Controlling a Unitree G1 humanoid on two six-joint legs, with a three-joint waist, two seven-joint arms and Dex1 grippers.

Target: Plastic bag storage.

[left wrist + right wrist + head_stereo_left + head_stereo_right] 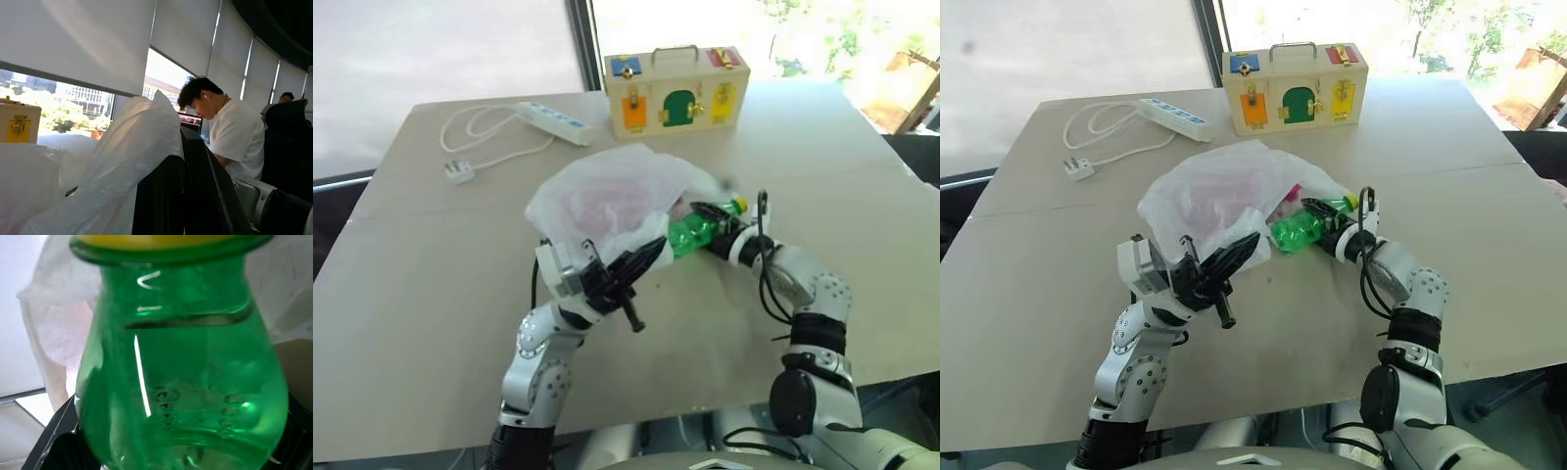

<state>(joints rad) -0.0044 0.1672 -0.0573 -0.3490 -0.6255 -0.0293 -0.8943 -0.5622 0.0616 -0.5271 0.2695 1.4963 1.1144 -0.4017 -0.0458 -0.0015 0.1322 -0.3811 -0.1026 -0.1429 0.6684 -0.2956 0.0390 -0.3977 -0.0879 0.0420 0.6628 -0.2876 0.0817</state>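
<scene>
On the table [1058, 323], the plastic bag [1219, 196] lies near the centre. The wooden case [1295, 86] stands behind it at the far edge. The power strip [1173, 117] lies left of the case, toward the far left corner, with its cable and plug [1078, 168] further left. The bottle [1301, 229] lies at the bag's right side, touching it. The left gripper [1234, 257] is at the bag's near edge, pinching a fold. The right gripper [1324, 217] is right of the bag, fingers around the bottle.
</scene>
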